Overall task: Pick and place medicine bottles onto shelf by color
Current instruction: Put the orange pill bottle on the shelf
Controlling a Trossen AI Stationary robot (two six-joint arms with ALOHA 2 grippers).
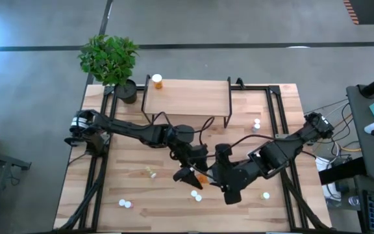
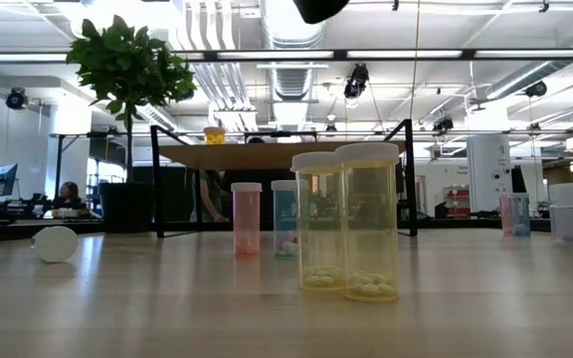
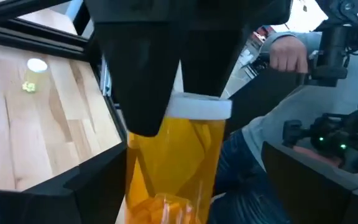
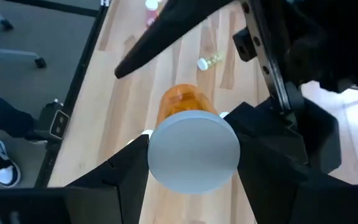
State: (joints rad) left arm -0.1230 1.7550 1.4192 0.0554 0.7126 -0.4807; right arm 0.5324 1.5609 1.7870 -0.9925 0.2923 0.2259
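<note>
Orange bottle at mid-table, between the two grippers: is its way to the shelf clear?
Not quite. The right gripper is shut on the orange bottle. The left arm lies across the table between that bottle and the shelf, with the open left gripper right beside the bottle.

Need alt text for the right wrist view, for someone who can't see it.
An orange bottle with a round white cap is gripped between the right gripper's dark fingers, cap toward the camera. The left gripper reaches in just beyond it, over the wooden table, where a small yellow bottle lies.
</note>
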